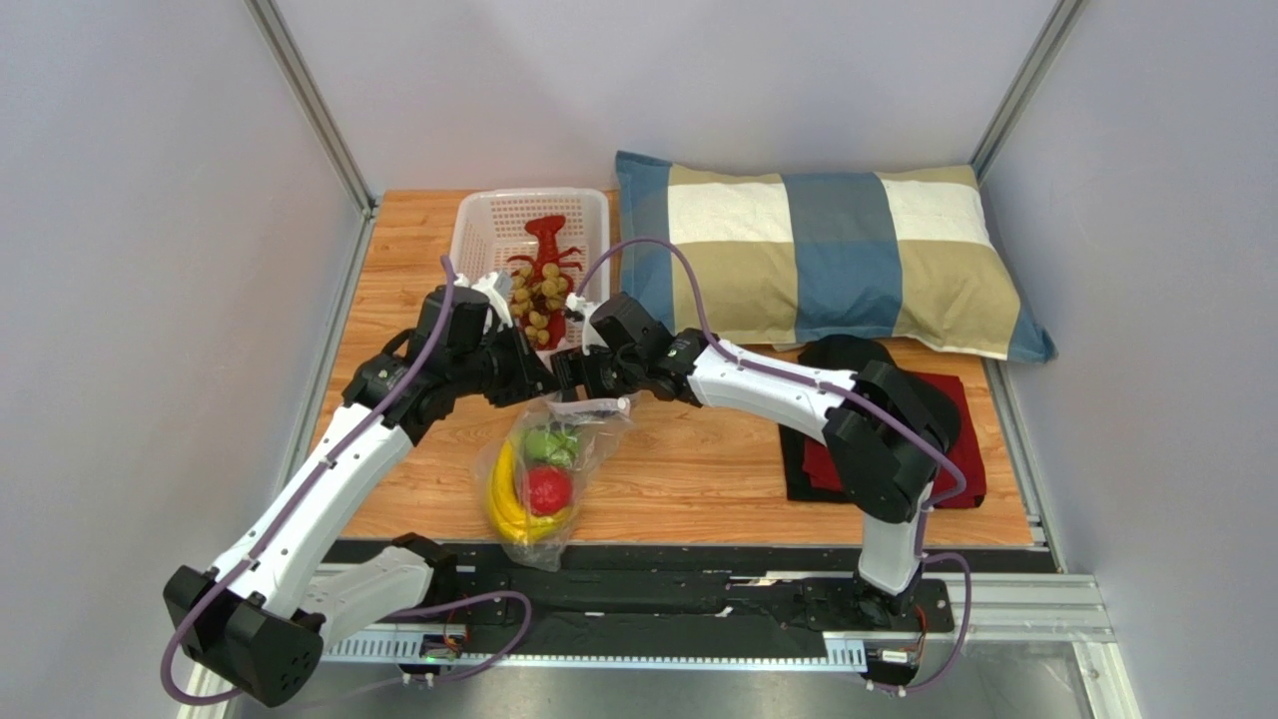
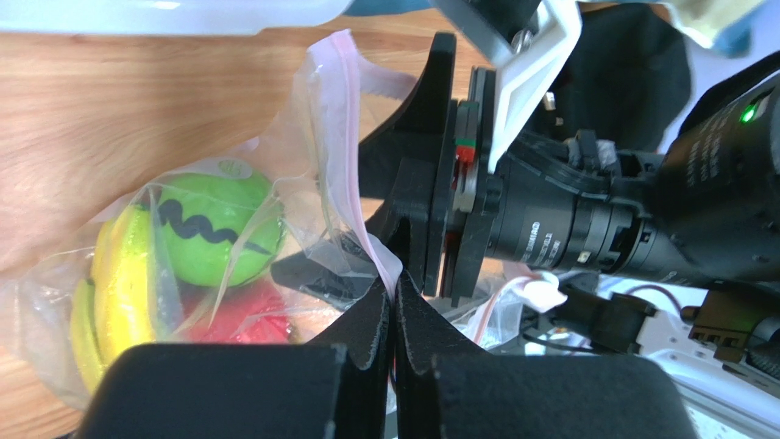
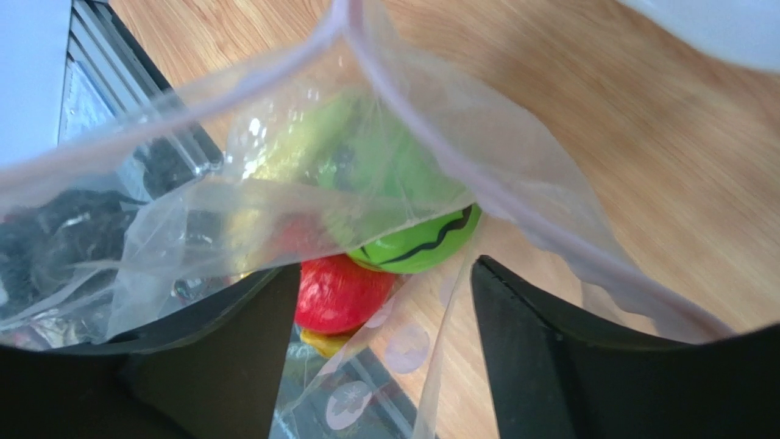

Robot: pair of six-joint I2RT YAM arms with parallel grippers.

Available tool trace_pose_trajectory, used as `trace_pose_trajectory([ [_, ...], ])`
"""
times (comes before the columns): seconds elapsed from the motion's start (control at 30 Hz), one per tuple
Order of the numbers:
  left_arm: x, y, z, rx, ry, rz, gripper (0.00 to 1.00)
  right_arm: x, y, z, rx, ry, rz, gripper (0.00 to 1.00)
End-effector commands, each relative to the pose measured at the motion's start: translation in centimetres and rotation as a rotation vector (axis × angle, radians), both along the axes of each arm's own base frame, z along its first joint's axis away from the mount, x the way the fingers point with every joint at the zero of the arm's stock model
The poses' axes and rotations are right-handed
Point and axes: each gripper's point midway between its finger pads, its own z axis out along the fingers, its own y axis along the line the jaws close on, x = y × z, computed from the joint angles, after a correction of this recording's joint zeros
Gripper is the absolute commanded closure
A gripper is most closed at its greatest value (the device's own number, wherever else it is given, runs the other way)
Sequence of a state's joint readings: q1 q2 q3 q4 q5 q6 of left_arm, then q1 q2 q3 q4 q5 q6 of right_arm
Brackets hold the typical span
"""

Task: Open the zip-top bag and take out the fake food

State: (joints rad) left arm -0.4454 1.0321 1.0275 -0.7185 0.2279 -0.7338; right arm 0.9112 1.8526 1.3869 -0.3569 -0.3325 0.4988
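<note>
The zip-top bag point(image 1: 548, 472) lies on the wooden table near the front edge, its mouth lifted toward both grippers. Through the clear film show a yellow banana bunch point(image 1: 510, 510), a green striped ball point(image 1: 552, 445) and a red round fruit point(image 1: 546, 490). My left gripper point(image 2: 394, 283) is shut on the pink zip strip point(image 2: 343, 119) at the bag's rim. My right gripper point(image 3: 386, 267) stands open just opposite, its jaws wide apart, with loose bag film point(image 3: 229, 210) hanging between them. Below it sit the green ball point(image 3: 417, 242) and the red fruit point(image 3: 339, 293).
A white mesh basket point(image 1: 488, 225) at the back holds a red lobster toy point(image 1: 551, 240) and a brownish grape cluster point(image 1: 543, 300). A checked pillow point(image 1: 825, 247) fills the back right. A dark red cloth point(image 1: 960, 450) lies at the right, under my right arm.
</note>
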Motion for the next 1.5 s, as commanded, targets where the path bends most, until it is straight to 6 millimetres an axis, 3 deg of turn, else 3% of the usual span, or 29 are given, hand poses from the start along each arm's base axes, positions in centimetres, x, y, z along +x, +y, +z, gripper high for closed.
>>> trace_pose_trajectory([
  [0.0,-0.7,1.7,-0.9,0.082,-0.023,0.027,1.0,0.0,3.1,0.5,0.101,-0.036,0.04,0.23],
  [0.13,-1.3,3.2,-3.6,0.156,0.018,0.065,1.0,-0.3,3.5,-0.6,0.05,-0.042,0.045,0.21],
  [0.23,-1.1,2.5,-3.2,0.122,-0.012,0.028,1.0,0.0,3.0,-1.8,-0.001,-0.032,0.022,0.22],
  [0.43,-0.7,-2.7,2.7,-0.146,-0.102,-0.137,1.0,2.4,-2.1,-2.7,-0.2,-0.081,-0.109,0.21],
  [0.5,-0.1,-3.7,5.3,-0.201,-0.143,-0.168,1.0,2.1,-3.0,-1.1,-0.178,-0.126,-0.081,0.21],
  [0.57,0.1,-5.0,6.0,-0.225,-0.124,-0.212,1.0,1.7,-3.5,0.2,-0.157,-0.151,-0.073,0.2],
  [0.6,0.3,-5.5,7.4,-0.241,-0.147,-0.23,1.0,1.5,-4.0,1.0,-0.152,-0.163,-0.08,0.2],
  [0.73,0.6,-7.3,8.9,-0.239,-0.171,-0.274,1.0,0.7,-4.7,2.3,-0.124,-0.161,-0.087,0.2],
  [0.83,0.9,-6.2,7.7,-0.177,-0.144,-0.202,1.0,0.0,-3.9,2.8,-0.064,-0.149,-0.061,0.2],
  [0.9,0.3,-5.0,5.6,-0.115,-0.09,-0.17,1.0,-0.4,-3.0,2.9,-0.027,-0.131,-0.037,0.2],
  [1.03,-0.7,-2.8,1.7,-0.013,-0.044,-0.116,1.0,-0.5,-1.7,1.0,-0.056,-0.112,-0.057,0.21],
  [1.17,-1.6,-2.0,-1.3,0.017,0.012,-0.106,1.0,0.5,-0.7,-1.2,-0.068,-0.109,-0.084,0.2],
  [1.47,-1.5,-0.2,-2.9,0.114,0.004,-0.094,1.0,-0.5,2.0,-3.0,-0.042,-0.078,-0.037,0.16],
])
